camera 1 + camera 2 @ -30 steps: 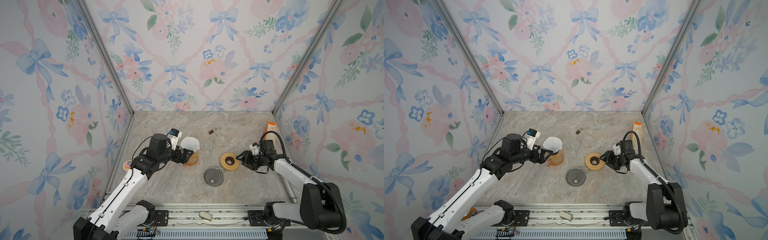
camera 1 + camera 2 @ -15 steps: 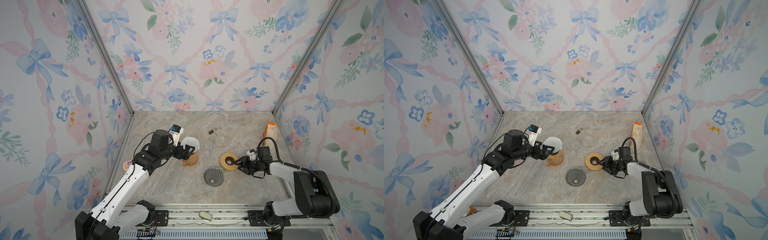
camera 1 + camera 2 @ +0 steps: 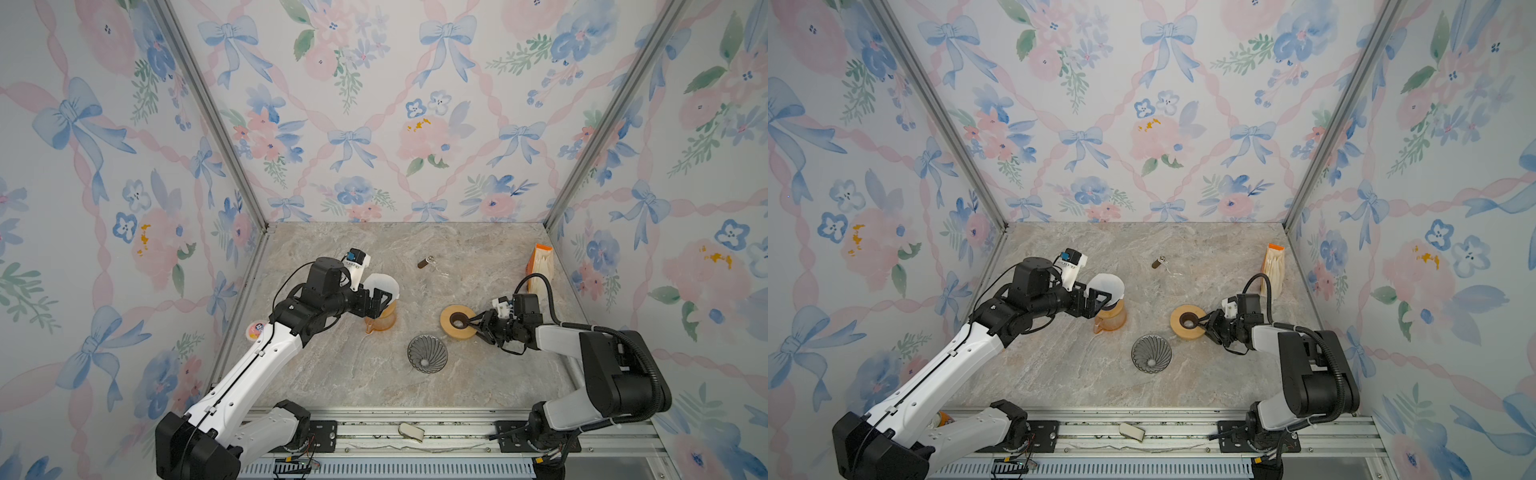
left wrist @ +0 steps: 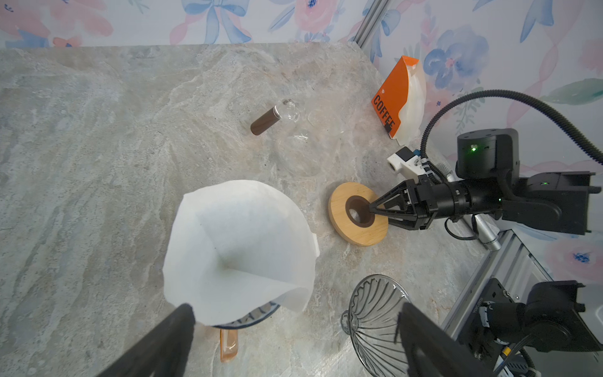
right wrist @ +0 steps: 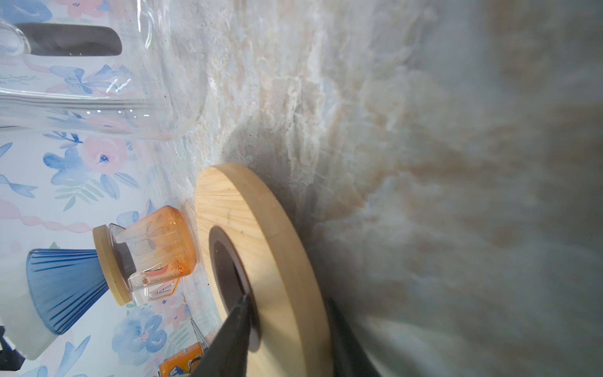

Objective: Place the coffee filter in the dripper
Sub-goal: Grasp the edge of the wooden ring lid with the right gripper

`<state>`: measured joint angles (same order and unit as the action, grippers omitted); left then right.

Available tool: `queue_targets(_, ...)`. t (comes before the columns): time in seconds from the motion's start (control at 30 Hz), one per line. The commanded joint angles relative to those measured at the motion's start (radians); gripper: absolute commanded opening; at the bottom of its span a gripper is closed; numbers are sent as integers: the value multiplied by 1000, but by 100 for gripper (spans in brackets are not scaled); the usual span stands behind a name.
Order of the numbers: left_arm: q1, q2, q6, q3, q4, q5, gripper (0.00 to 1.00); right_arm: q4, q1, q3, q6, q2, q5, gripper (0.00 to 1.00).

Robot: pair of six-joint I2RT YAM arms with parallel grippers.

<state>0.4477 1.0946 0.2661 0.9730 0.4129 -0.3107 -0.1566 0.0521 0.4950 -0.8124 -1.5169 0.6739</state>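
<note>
White paper is what to mind here. The coffee filter [image 4: 238, 248] looks to me already dropped into the blue dripper [image 5: 65, 287], so the job left, as I judge it, is getting the left pincer [image 4: 295, 306] away clean. It hovers just beside the paper with its fingers wide and nothing in them. I would leave them wide and draw straight back and a touch up, so no fingertip catches the paper lip or nudges the stack, which is tall and looks top-heavy. The filter is an opened cone, point down, with its seam flap lapping over on one side. Its rim stands well proud of the dripper and a little lopsided rather than pressed snug, and paper that thin would crumple at a careless touch. The dripper and its wooden collar [image 5: 109, 264] sit on an orange glass server [image 5: 163, 248], which stands just left of the counter's middle, about midway from back to front. Nearer the front edge, around the middle, sits a clear ribbed glass cone [image 3: 427, 352]. Toward the right edge the right pincer [image 3: 473, 323] stands narrow astride a wooden ring [image 4: 346, 215], one finger in the hole and one outside the rim. Whether it truly grips I cannot tell. Near the back right corner leans an orange filter packet [image 4: 396, 98].
</note>
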Motion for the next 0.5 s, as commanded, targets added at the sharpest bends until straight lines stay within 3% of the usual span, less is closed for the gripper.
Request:
queue_targets(0.0, 10, 11, 6, 28, -10, 6, 98, -48, -6, -16, -23, 8, -7, 35)
queue_targets(0.47, 48, 56, -2, 83, -10, 18, 98, 15, 0, 39, 4, 64, -7, 28)
